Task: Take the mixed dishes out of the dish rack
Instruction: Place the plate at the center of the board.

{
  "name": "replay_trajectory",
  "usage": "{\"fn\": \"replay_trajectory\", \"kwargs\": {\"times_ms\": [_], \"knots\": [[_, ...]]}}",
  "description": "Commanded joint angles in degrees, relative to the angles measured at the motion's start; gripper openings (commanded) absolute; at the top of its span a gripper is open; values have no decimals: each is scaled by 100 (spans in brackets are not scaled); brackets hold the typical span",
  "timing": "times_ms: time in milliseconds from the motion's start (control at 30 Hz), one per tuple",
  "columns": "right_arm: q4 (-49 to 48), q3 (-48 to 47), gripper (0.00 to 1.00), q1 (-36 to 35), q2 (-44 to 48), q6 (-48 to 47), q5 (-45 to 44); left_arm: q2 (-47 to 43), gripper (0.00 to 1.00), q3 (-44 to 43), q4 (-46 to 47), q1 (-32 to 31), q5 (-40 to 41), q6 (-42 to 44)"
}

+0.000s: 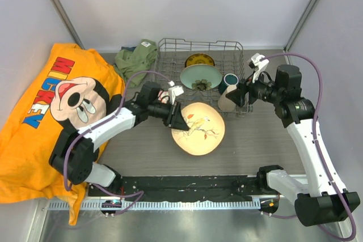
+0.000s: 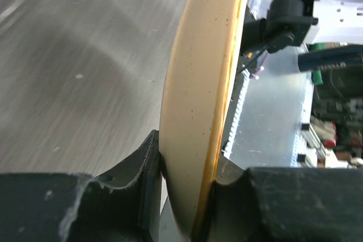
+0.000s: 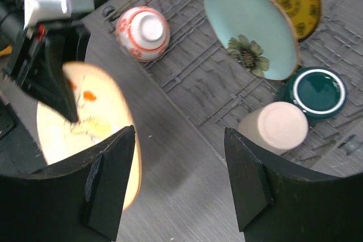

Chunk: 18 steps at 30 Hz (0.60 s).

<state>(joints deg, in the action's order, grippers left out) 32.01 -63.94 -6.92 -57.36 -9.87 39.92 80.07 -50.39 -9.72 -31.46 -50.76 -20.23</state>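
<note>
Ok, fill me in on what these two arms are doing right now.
The left gripper is clamped on the rim of the cream bird-painted plate, holding it out of the dish rack over the table in front. The right gripper is open and empty, hovering near the beige cup at the rack's front right corner. The pale green plate, yellow plate, teal mug and red-orange bowl sit in the rack.
</note>
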Motion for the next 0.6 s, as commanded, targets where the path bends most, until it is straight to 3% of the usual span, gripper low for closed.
{"fn": "replay_trajectory", "kwargs": {"times_ms": [0,200,400,567], "knots": [[-642,13,69,-20,225,511,-836,359,0,-708,796,-692,-505,-359],[-696,-92,69,-11,401,591,-1810,1368,0,-1385,945,-1352,-435,-701],[-696,-57,68,85,577,556,-2646,1976,0,-1588,1998,-1661,-58,-1675],[-713,22,68,147,639,539,-2841,2398,0,-1430,3141,-1740,329,-2590]]}}
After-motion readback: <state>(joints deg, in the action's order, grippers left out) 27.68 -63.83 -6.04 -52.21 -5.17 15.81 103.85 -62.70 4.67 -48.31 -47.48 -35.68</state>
